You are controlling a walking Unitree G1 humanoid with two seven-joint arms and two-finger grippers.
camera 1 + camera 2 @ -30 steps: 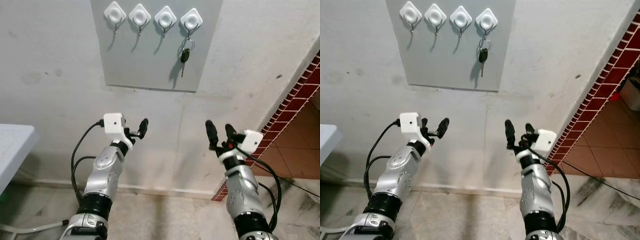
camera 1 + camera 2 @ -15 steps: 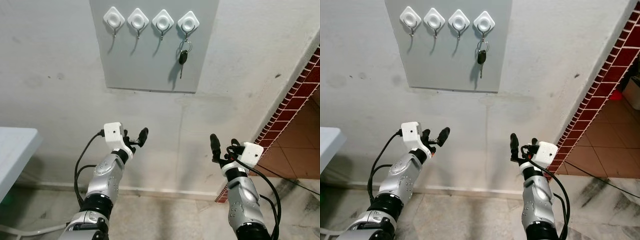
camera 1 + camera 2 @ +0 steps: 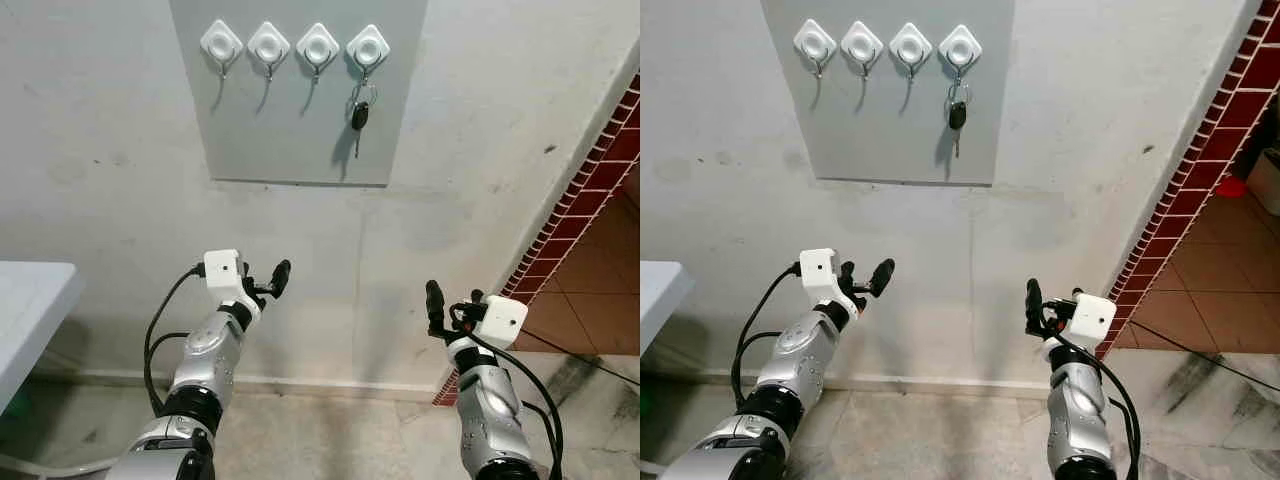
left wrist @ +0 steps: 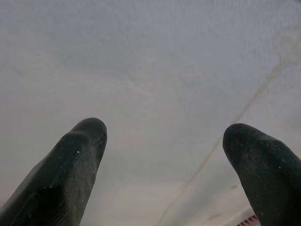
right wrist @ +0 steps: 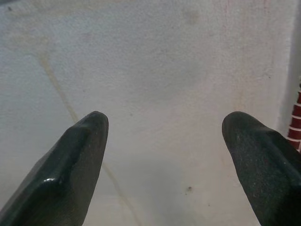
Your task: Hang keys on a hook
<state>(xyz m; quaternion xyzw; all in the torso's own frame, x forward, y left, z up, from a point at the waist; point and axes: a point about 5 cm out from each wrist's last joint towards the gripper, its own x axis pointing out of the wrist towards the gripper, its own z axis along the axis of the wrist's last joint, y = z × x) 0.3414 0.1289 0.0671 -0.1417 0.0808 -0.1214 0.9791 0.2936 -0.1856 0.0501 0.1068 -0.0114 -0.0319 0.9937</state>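
Observation:
A grey board (image 3: pixel 290 140) on the wall carries several white hooks. A bunch of keys (image 3: pixel 358 112) with a black head hangs from the rightmost hook (image 3: pixel 367 46); the other hooks, such as the leftmost hook (image 3: pixel 221 42), are bare. My left gripper (image 3: pixel 268 281) is held up well below the board's left part, open and holding nothing. Below and to the right of the keys my right gripper (image 3: pixel 452 303) is also open with nothing in it. Both wrist views face bare wall between the spread fingers, for the left gripper (image 4: pixel 164 132) and the right gripper (image 5: pixel 167 120).
A white table (image 3: pixel 30 300) juts in at the left. A red brick wall edge (image 3: pixel 590 200) runs down the right, with tiled floor (image 3: pixel 600 300) beyond it. A skirting line (image 3: pixel 330 380) meets the stone floor below the wall.
Both arms have sunk lower, away from the board, the right more than the left. The view has shifted slightly. The keys stay on the rightmost hook.

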